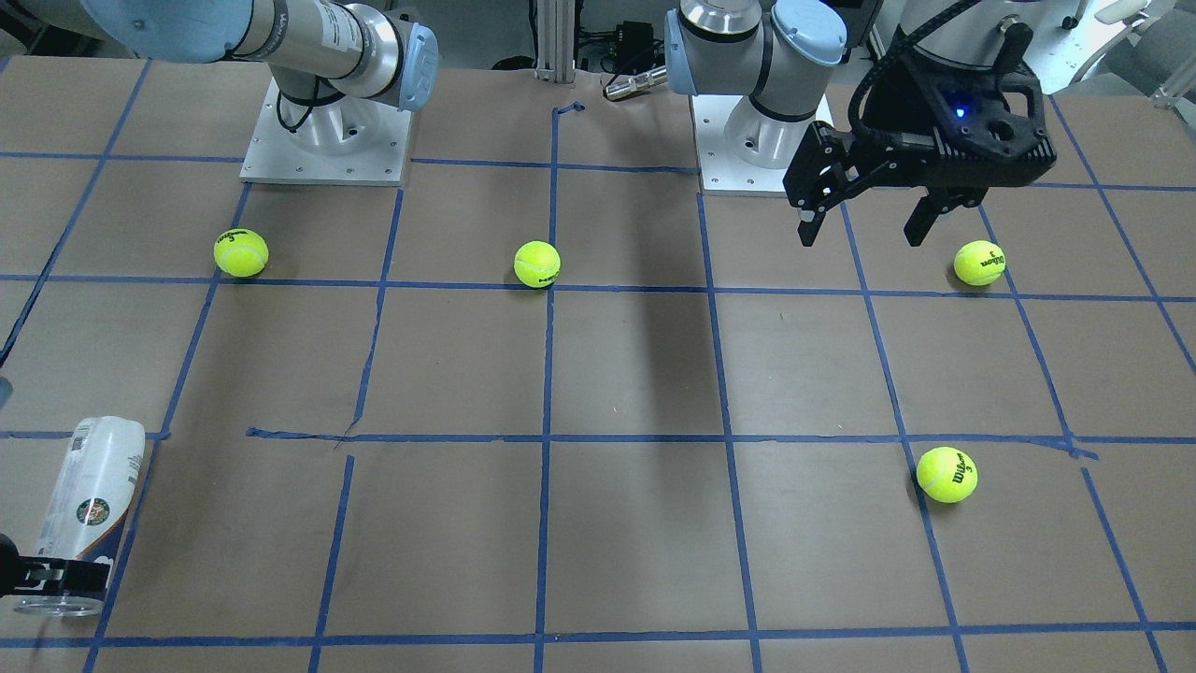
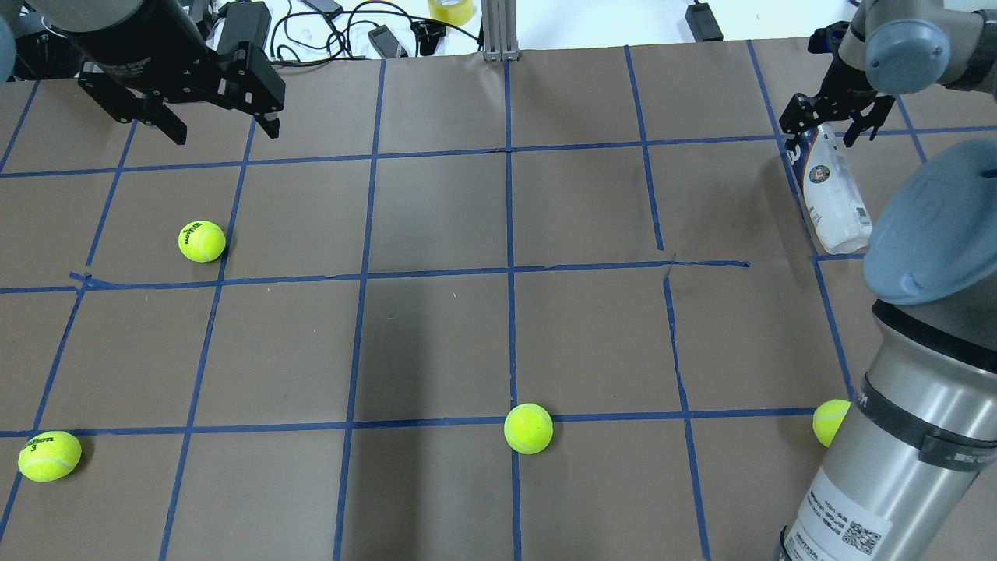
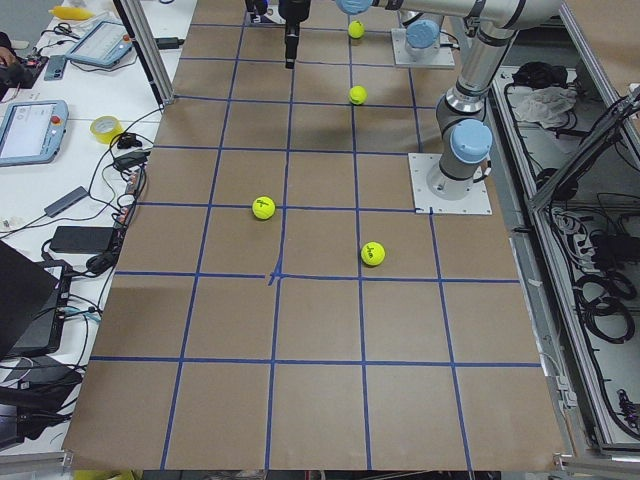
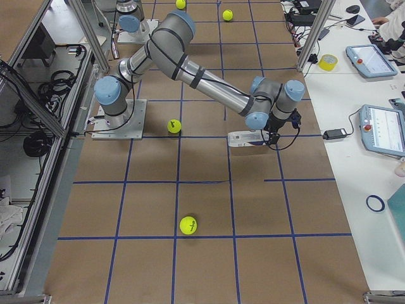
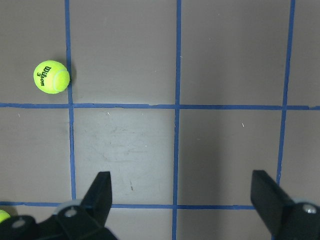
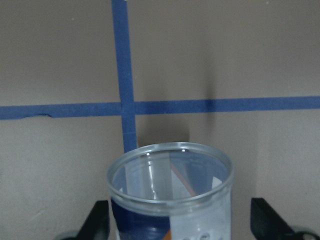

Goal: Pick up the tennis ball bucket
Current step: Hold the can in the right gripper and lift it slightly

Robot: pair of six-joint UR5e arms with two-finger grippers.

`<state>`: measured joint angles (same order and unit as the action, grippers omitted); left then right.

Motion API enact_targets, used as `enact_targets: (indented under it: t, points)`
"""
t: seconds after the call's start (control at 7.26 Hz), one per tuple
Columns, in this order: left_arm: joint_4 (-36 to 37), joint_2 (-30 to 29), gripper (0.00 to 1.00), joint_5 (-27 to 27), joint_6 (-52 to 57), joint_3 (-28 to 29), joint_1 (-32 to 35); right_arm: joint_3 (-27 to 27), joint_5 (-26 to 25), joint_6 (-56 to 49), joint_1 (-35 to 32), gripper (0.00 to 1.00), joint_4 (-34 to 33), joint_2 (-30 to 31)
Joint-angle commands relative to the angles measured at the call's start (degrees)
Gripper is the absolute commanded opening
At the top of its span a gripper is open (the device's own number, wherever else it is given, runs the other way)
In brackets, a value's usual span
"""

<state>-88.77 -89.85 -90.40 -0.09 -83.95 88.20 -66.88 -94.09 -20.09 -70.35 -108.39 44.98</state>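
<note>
The tennis ball bucket (image 2: pixel 832 195) is a clear can with a white and navy label. It lies on its side at the table's far right edge and also shows in the front-facing view (image 1: pixel 89 500) and the right exterior view (image 4: pixel 245 138). My right gripper (image 2: pixel 833 128) is open and straddles the can's open mouth (image 6: pixel 170 165). One finger (image 6: pixel 97 220) stands on each side of the can, and there is a gap on the right side. My left gripper (image 2: pixel 218 128) is open and empty, high over the far left of the table (image 1: pixel 864 234).
Several yellow-green tennis balls lie on the brown taped table: one at the left (image 2: pixel 202 241), one at the near left (image 2: pixel 49 456), one at the near middle (image 2: pixel 528 428), and one beside my right arm's base (image 2: pixel 829 421). The table's edge is close behind the can.
</note>
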Motion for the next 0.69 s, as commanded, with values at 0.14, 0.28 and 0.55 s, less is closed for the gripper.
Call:
enact_targets:
  t: [0.14,0.28,0.55]
  points:
    - [0.0,0.2,1.0,-0.1,-0.1,-0.1,0.0,-0.4,1.6,-10.0,-0.1,1.0,-4.3,-1.0]
    - [-0.1,0.3,1.0,-0.1,-0.1,-0.1,0.0,-0.4,3.7,-10.1,-0.1,1.0,-4.3,-1.1]
    - [0.0,0.2,1.0,-0.1,-0.1,-0.1,0.0,-0.6,3.6,-9.8,0.0,1.0,-3.8,-1.4]
